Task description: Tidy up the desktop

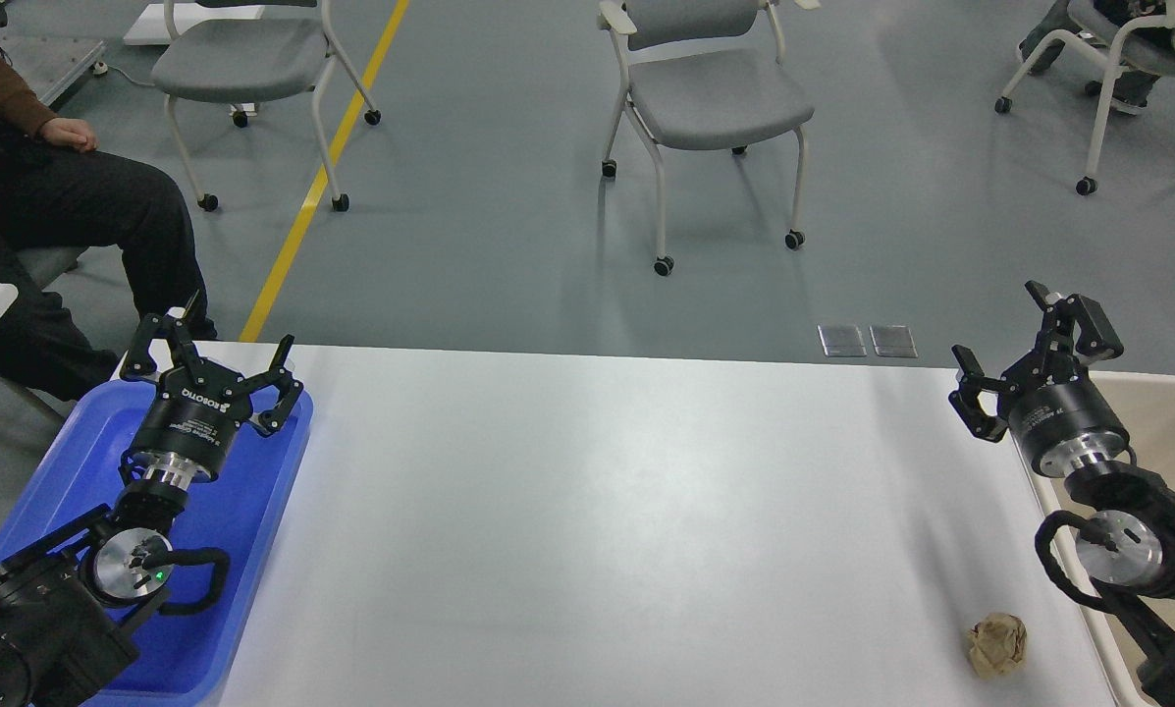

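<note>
The desktop (597, 511) is a wide glossy white tabletop filling the lower part of the head view. A crumpled brown paper ball (995, 644) lies on it near the front right. My left gripper (216, 355) hangs open over the far end of a blue tray (253, 550), with nothing between its fingers. Over the table's right edge, my right gripper (1001, 344) is open and empty, well behind the paper ball.
A beige rimmed bin (1171, 422) stands off the table's right edge, partly hidden by my right arm. Grey wheeled chairs (715, 98) stand on the floor beyond the table. A seated person (47, 206) is at the far left.
</note>
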